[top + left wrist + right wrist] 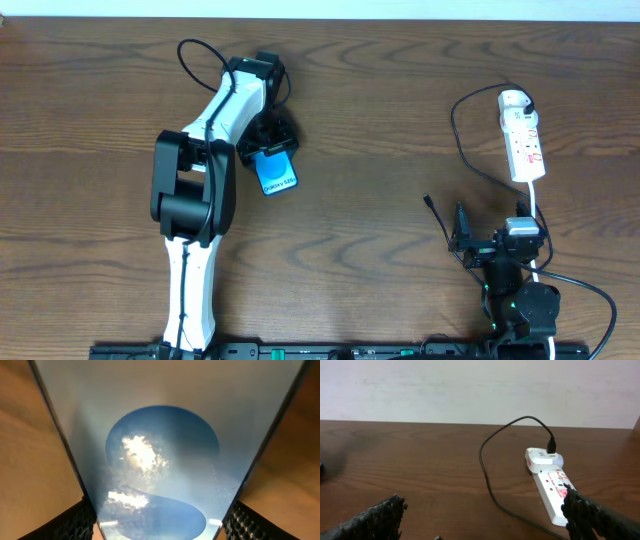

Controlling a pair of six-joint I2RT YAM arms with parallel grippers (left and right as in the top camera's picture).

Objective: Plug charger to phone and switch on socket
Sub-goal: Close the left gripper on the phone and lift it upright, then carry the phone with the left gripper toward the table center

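Observation:
The phone [277, 175], blue-screened, is held tilted up off the wooden table left of centre. My left gripper [268, 152] is over its far end. In the left wrist view the phone [160, 435] fills the frame, and the black fingers [75, 522] press on both its long edges, so the left gripper [160, 527] is shut on it. The white socket [525, 145] lies at the right. The charger cable [458, 140] loops from a white adapter [514, 100] to its plug tip [427, 200]. My right gripper [490, 228] stands open near the socket's near end, holding nothing.
In the right wrist view the socket [552, 492] sits beside the right finger, the charger cable [487, 475] curves across the wood, and the right gripper [485, 520] spreads wide. The socket's thick white cord [537, 215] runs toward the right arm's base.

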